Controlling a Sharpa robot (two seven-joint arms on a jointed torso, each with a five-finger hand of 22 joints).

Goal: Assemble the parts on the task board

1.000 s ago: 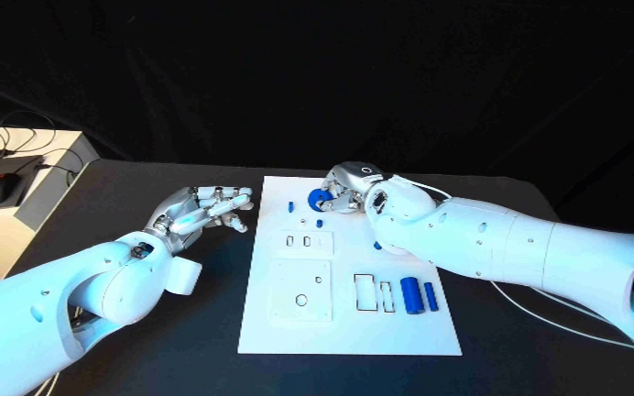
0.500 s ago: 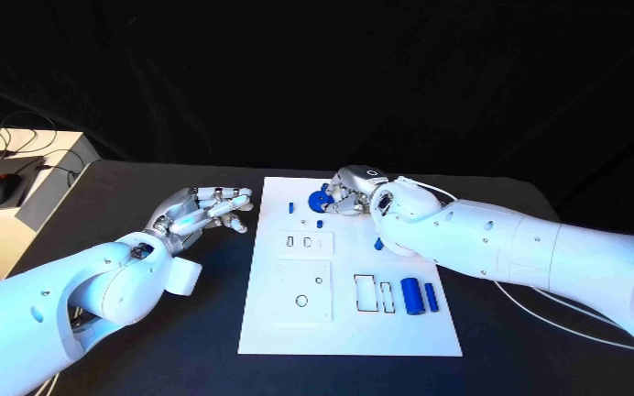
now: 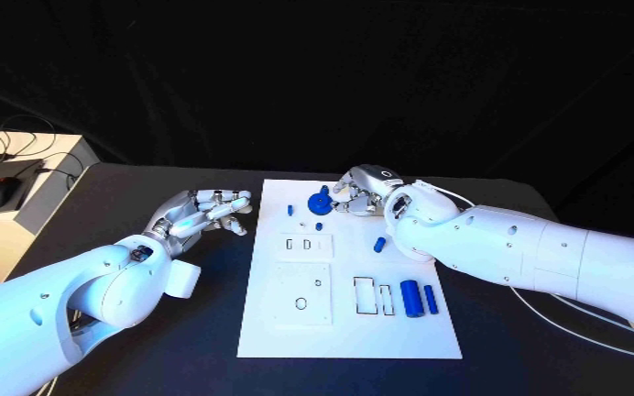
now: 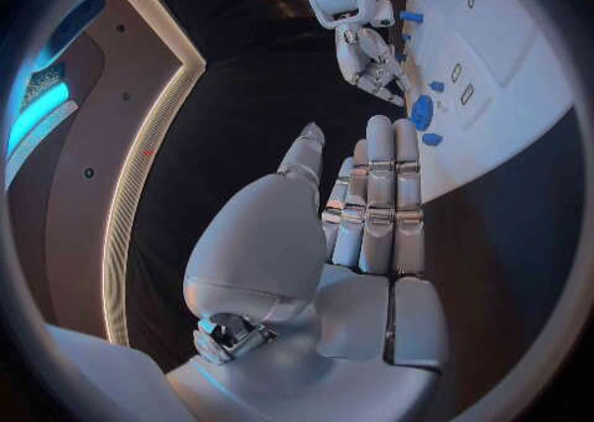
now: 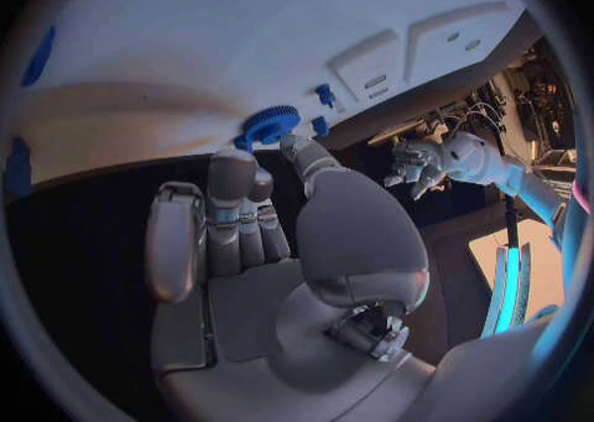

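1. Head view gives you the right hand at the far end of the task board, with its fingertips just beside the blue gear. You cannot tell from this view whether they touch it.
2. Right wrist view shows you that same hand with its fingers bent inward and the thumb reaching toward the gear. Nothing lies in the palm, and the fingertips stop just short of the gear's toothed rim.
3. Your left hand hovers over the black table, just off the board's left edge and apart from it. Its fingers curl loosely inward.
4. Left wrist view confirms the left hand holds nothing: its fingers lie close together, nearly straight, pointing toward the board's far corner.
5. Parts on the board: the gear sits near the far edge, with a short blue pin to its left and a small blue peg just in front of it. A slim blue piece lies near the right arm, about mid-board.
6. Toward the near end, 2 blue cylinders lie side by side beside 2 rectangular slots.
7. Room to move: you have bare table on the left of the board around the left hand, and bare board in front of the cylinders. The right arm covers the board's right edge from mid-board back to the gear.
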